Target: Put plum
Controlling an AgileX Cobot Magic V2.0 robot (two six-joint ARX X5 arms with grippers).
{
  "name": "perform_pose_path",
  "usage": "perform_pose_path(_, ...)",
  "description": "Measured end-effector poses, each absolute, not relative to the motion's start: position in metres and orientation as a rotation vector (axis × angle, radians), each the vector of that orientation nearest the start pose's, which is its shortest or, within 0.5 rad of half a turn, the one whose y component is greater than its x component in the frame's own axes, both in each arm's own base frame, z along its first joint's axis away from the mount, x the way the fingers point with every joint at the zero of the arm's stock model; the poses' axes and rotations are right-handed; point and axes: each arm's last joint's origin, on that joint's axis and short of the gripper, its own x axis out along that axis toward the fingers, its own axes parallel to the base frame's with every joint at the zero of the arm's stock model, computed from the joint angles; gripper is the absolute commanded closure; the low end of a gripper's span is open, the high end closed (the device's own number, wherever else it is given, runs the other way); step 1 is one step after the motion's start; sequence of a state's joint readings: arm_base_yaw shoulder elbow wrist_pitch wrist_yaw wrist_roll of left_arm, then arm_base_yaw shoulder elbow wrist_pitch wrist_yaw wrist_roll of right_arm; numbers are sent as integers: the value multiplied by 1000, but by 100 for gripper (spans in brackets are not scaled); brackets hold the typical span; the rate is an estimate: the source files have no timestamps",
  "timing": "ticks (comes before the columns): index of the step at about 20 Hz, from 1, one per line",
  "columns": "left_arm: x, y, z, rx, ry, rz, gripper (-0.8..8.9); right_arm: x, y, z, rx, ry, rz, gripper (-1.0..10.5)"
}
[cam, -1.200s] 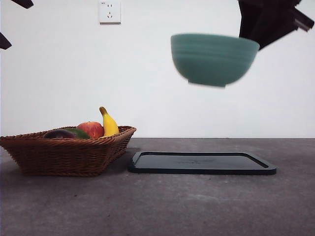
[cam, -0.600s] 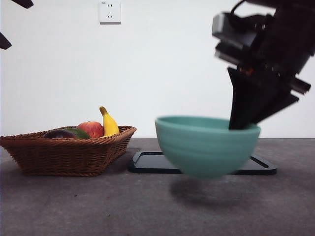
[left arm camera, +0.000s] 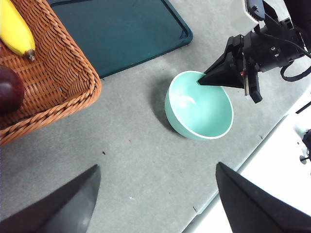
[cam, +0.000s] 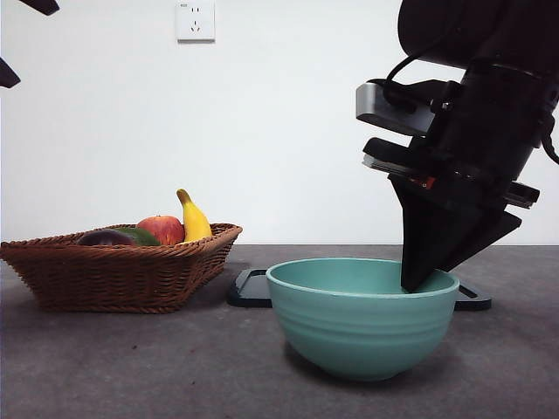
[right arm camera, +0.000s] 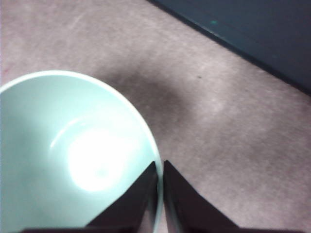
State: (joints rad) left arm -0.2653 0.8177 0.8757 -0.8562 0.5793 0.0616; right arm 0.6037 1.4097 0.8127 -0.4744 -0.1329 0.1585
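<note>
The plum (cam: 104, 237) (left arm camera: 8, 90) lies dark and glossy in the wicker basket (cam: 113, 278) (left arm camera: 65, 73) at the left. A teal bowl (cam: 362, 321) (left arm camera: 199, 106) (right arm camera: 73, 155) sits on the table in front of the black tray (cam: 248, 288) (left arm camera: 112, 29). My right gripper (cam: 417, 281) (left arm camera: 210, 80) (right arm camera: 160, 170) comes down from above, shut on the bowl's rim with one jaw inside and one outside. Well above the table, my left gripper (left arm camera: 155, 194) hangs open and holds nothing.
A banana (cam: 194, 220) (left arm camera: 14, 26), a red apple (cam: 162, 229) and a dark green fruit (cam: 140, 236) share the basket with the plum. The table's edge (left arm camera: 233, 170) runs close to the bowl. A corner of the tray (right arm camera: 252, 24) shows beyond the bowl.
My right gripper has carried the bowl down from high in the air onto the table in front of the tray. The basket and fruit have not moved.
</note>
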Motion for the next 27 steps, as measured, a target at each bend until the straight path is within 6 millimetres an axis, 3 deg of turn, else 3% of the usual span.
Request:
perform_pose_path(3, 136, -53, 304, -74, 786, -822, 440, 212, 151, 191, -119, 1111, 575, 922)
perform_pose_path(7, 136, -53, 304, -74, 786, -822, 440, 212, 151, 191, -117, 1112, 573, 711)
perform_pose_path(12, 136, -53, 304, -74, 786, -822, 440, 210, 149, 195, -118, 1105, 568, 707)
perform_pose_path(21, 136, -53, 304, -74, 786, -822, 440, 174, 124, 296, -47, 805, 622, 707)
perform_pose_path(27, 136, -53, 304, -74, 786, -822, 440, 136, 103, 323, 24, 762, 792, 707)
